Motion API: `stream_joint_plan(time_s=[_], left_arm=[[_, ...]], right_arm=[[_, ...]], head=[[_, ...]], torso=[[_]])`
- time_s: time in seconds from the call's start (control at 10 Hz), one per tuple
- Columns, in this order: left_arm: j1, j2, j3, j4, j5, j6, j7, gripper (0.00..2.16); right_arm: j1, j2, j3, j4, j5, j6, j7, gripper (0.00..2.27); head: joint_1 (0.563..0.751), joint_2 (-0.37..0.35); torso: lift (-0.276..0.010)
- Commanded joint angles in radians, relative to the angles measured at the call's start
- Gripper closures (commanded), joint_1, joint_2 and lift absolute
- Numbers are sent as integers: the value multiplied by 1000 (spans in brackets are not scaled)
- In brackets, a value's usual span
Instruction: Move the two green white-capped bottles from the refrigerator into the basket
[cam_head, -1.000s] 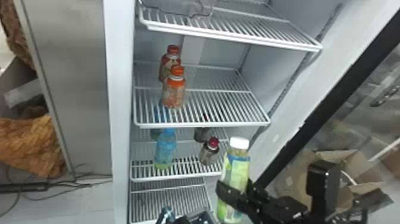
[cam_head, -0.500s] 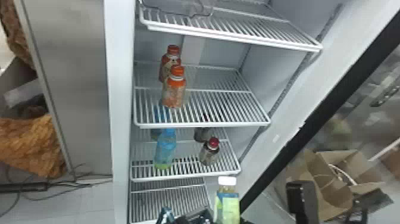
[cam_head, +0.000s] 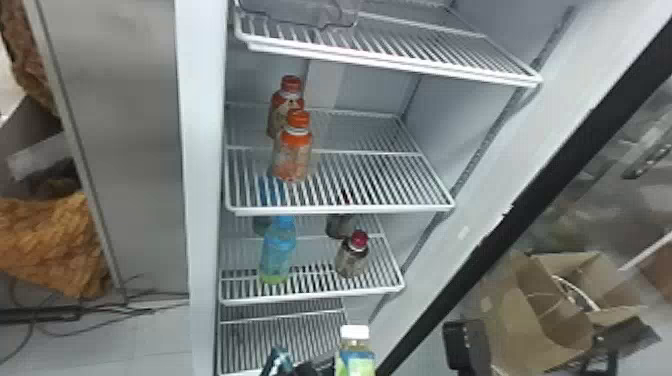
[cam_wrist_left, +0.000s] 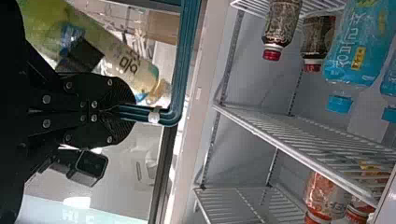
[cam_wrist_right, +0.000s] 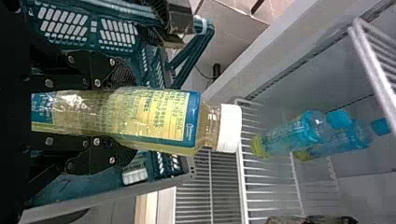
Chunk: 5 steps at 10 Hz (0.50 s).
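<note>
At the basket (cam_wrist_right: 88, 184): white-capped bottle (cam_wrist_right: 163, 116), one, cap upward, clamped in right claw (cam_wrist_right: 123, 115), the nearer. Left claw (cam_wrist_left: 126, 112): closed on handle (cam_wrist_left: 187, 51). Apparent next need: upright long axis lined up over basket opening.

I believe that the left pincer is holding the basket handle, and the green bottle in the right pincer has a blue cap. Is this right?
Not the cap: the right wrist view shows a white cap on the green bottle in the right pincer. The left pincer is holding the basket handle.
</note>
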Motion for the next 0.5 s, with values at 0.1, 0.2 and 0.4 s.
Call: stream_joint_plan(time_s=[0.1,0.2,0.4], left_arm=[[0,0,-2,0,-2,0,0,1216],[-3,0,-2,0,-2,0,0,1214],[-3,2,-4,0,-2,0,0,1214]], right_arm=[[-12,-1,15,74,-26,-35,0,869],[-12,-1,15,86,-36,-45,0,820],[-10,-1,5,91,-42,-57,3,533]], head=[[695,-350],[695,-350],[695,-350]], torso=[[-4],[-4],[-4]])
